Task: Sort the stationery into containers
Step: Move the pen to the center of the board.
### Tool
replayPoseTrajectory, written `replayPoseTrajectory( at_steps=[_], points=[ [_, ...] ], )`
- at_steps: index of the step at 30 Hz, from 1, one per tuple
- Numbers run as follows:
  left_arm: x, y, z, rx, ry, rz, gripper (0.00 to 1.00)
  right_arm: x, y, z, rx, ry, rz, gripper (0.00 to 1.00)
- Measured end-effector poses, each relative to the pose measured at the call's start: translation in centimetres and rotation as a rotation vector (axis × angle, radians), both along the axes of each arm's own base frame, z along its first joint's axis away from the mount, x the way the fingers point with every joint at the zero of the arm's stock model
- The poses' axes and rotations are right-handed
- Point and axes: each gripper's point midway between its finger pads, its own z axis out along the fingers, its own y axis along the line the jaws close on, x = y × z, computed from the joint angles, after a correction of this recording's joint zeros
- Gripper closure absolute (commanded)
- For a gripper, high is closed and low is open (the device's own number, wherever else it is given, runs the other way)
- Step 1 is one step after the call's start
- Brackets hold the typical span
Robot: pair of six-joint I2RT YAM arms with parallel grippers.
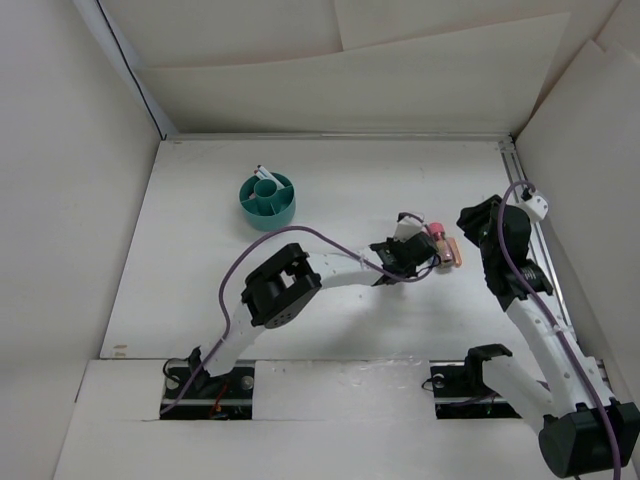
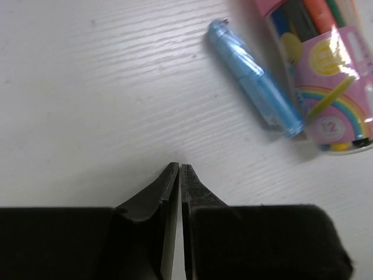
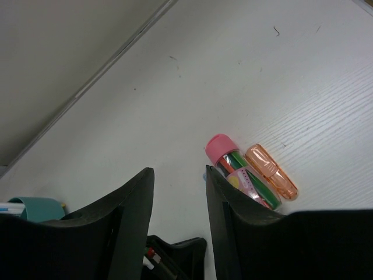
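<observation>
Left tool (image 2: 179, 169), pinched shut on nothing, sits just short of the blue stick (image 2: 256, 87) beside the pink-capped tube (image 2: 326, 76); right tool (image 3: 179, 172) hangs open and empty near that tube and the orange stick (image 3: 271, 171). Teal bowl (image 1: 262, 212) stands well apart on the tabletop (image 1: 200, 270). Both arms crowd one cluster and may collide, and a shut tool pushed forward would likely roll the stick away
</observation>
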Motion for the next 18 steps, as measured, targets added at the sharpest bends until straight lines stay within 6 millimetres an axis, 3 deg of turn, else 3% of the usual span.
replayPoseTrajectory(
  at_steps=[4, 5, 9, 12, 18],
  points=[
    [-0.6, 2.1, 0.0, 0.033, 0.002, 0.014, 0.84, 0.0, 0.1, 0.0, 0.003, 0.0, 0.008, 0.53],
    [-0.7, 2.3, 0.1, 0.034, 0.003, 0.015, 0.78, 0.0, 0.2, 0.0, 0.003, 0.0, 0.009, 0.53],
    [-0.9, 2.0, 0.4, 0.026, 0.015, 0.003, 0.69, 0.0, 0.2, 0.0, 0.005, 0.0, 0.013, 0.53],
    [-0.9, 1.2, 1.5, 0.012, 0.026, -0.009, 0.67, 0.0, 0.3, 0.0, 0.005, 0.0, 0.014, 0.53],
    [0.7, -3.0, 6.1, -0.112, -0.017, -0.026, 0.63, 0.0, 0.3, 0.1, 0.005, -0.003, 0.014, 0.53]
  ],
)
